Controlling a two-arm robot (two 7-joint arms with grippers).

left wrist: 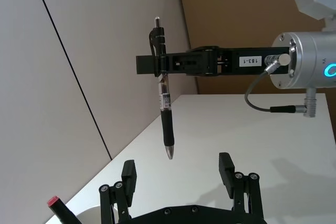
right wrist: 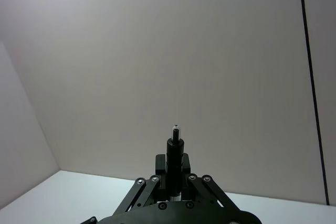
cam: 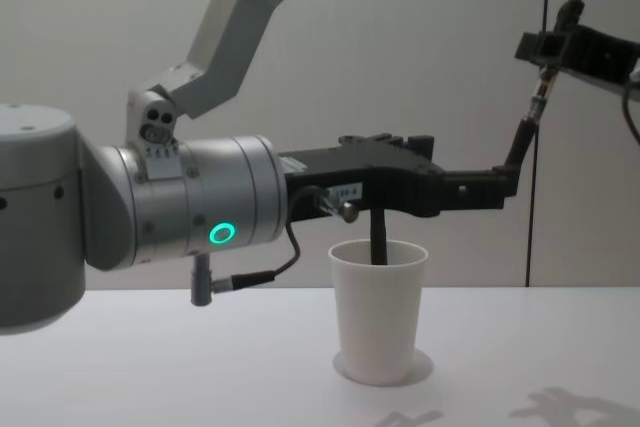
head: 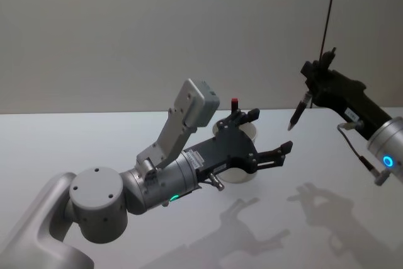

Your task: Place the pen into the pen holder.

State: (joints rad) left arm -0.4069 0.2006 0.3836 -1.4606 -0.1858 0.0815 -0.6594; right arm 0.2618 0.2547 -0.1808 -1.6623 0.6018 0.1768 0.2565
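Black right gripper (head: 313, 84) clamps pen (head: 297, 112) aloft, tip downward.

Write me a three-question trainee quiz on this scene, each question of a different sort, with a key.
1. True or false: the right gripper is shut on the black click pen with a clear upper barrel.
2. Multiple choice: where is that pen's tip? A) inside the cup B) resting on the table C) in the air, pointing down
3. Fill in: the open left gripper hovers above the plain white paper cup, which already holds a dark pen with a ___ cap.

Key: 1 true; 2 C; 3 red.
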